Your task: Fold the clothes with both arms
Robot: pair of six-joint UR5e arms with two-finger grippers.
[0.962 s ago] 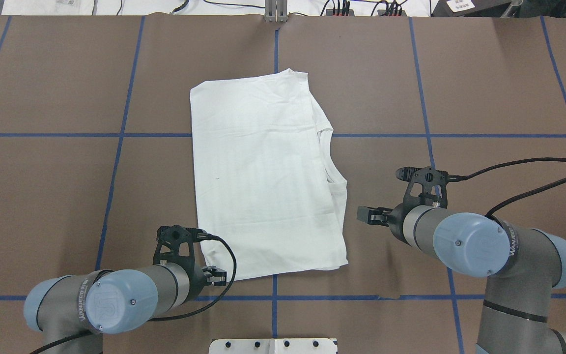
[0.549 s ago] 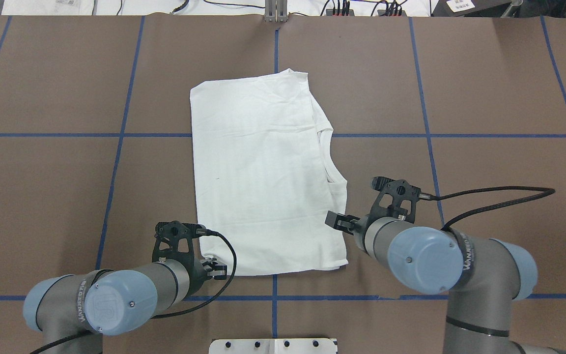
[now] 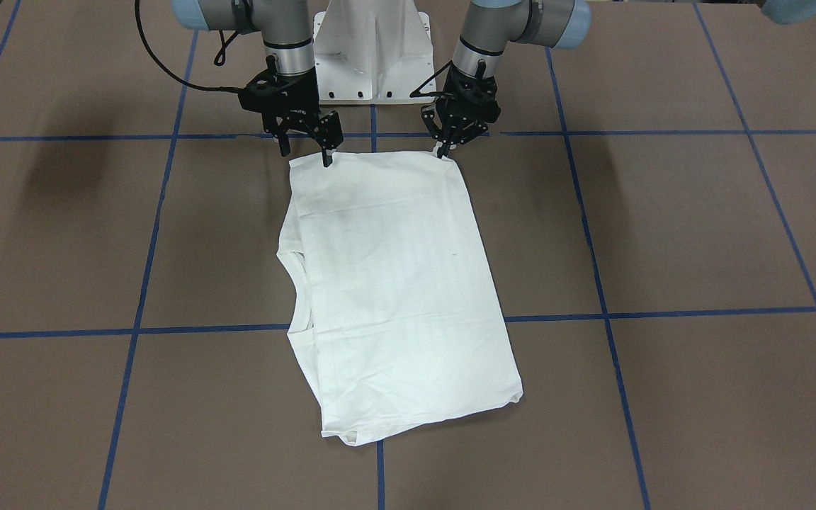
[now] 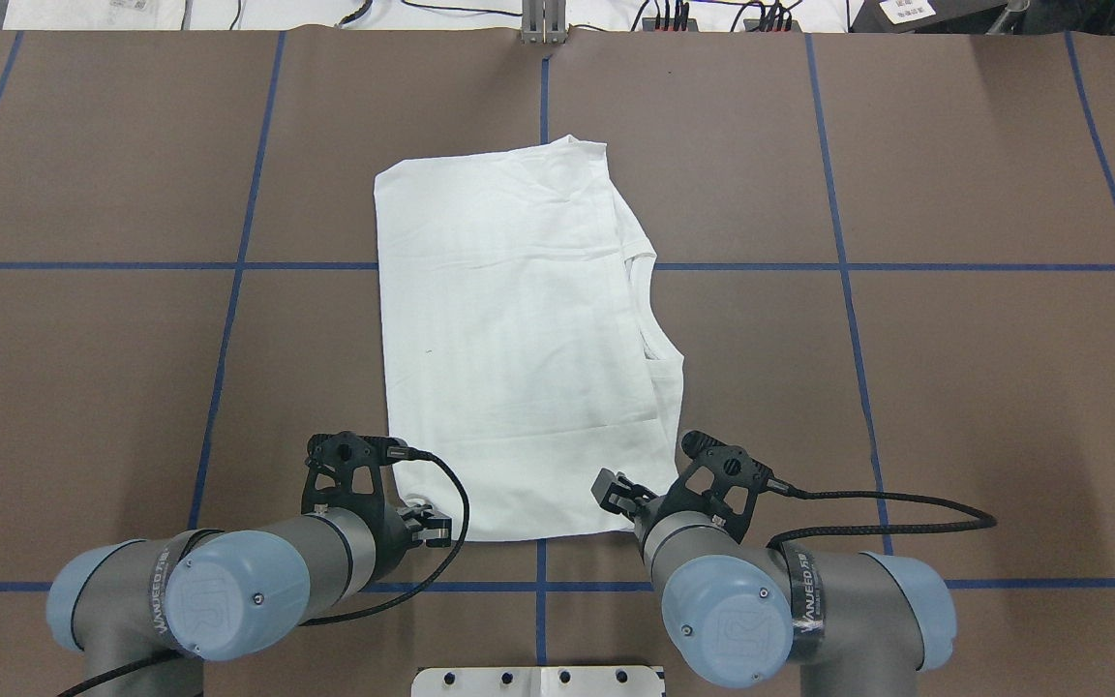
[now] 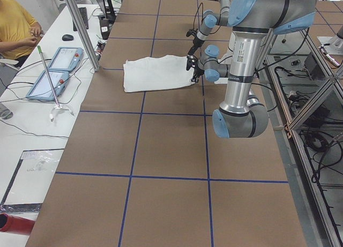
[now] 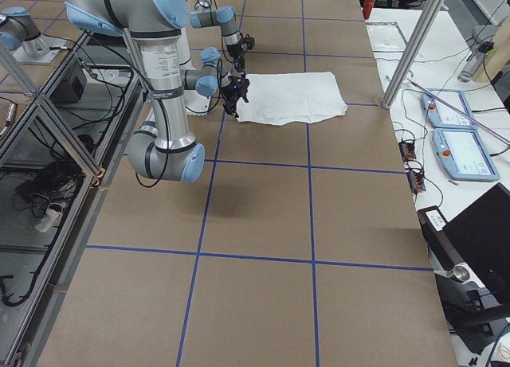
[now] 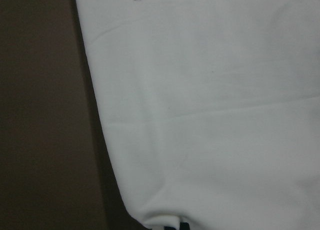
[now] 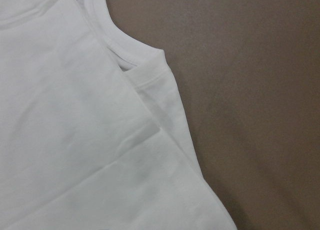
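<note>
A: Status?
B: Front view: white folded cotton shirt (image 3: 394, 283) lies flat mid-frame. Left black two-finger gripper (image 3: 445, 146) pinches its upper-right corner; right black two-finger gripper (image 3: 307, 156) gapes astride the upper-left.
A: Advice?
B: Close right squarely; lift both evenly.
</note>
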